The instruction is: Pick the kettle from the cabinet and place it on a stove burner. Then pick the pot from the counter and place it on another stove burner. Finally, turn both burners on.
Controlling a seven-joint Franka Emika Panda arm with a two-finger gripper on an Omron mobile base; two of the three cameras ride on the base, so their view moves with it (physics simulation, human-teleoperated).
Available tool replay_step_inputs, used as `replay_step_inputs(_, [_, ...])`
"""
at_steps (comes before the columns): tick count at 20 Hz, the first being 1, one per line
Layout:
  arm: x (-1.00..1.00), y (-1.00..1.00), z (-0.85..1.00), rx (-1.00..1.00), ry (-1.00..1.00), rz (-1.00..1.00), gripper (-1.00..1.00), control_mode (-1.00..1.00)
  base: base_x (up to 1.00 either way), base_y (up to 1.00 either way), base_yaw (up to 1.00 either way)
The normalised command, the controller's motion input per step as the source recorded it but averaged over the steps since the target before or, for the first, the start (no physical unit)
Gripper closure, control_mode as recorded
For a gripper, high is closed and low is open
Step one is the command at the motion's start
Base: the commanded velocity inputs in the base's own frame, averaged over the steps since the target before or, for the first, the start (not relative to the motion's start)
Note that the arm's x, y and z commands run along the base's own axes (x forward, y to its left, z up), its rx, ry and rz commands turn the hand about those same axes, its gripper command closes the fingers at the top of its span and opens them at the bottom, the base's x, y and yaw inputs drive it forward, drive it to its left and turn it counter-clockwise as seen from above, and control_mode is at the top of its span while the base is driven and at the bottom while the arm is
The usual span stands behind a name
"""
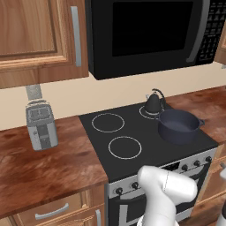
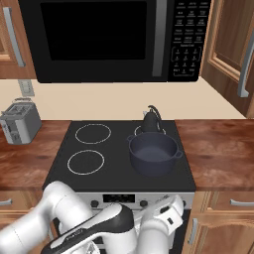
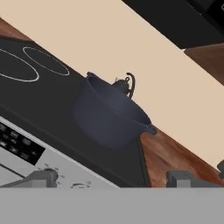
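Observation:
The small black kettle (image 1: 153, 103) (image 2: 150, 122) stands on the back right stove burner (image 1: 145, 113). Just in front of it, the dark blue-grey pot (image 1: 178, 126) (image 2: 153, 153) sits on the front right of the black cooktop (image 1: 145, 132). In the hand view the pot (image 3: 107, 116) is close ahead, with the kettle (image 3: 124, 85) peeking over its rim. My gripper (image 3: 113, 180) is open and holds nothing. It hangs low before the stove's control panel (image 3: 17, 146), with its fingertips (image 3: 41, 177) spread wide. The wooden cabinet (image 2: 229, 47) hangs at the upper right.
Two bare burner rings (image 1: 107, 122) (image 1: 125, 147) lie on the cooktop's left half. A row of knobs (image 1: 196, 163) lines the stove front. A black microwave (image 2: 114, 39) hangs above. A grey toaster (image 1: 41, 126) stands on the reddish-brown counter (image 1: 39, 172) at the left.

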Motion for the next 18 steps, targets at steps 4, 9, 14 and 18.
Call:
replay_step_inputs(4, [-0.04, 0.04, -0.04, 0.08, -0.06, 0.0, -1.0, -1.0, 0.0, 0.0, 0.0])
replay_step_inputs(9, [0.0, 0.1, -0.03, 0.07, -0.03, 0.0, -1.0, -1.0, 0.0, 0.0, 0.0])
replay_step_inputs(14, [0.0, 0.12, -0.06, 0.06, -0.02, 0.0, -1.0, -1.0, 0.0, 0.0, 0.0])
replay_step_inputs(18, [0.0, 0.12, -0.13, 0.06, 0.0, 0.0, -1.0, -1.0, 0.0, 0.0, 0.0])
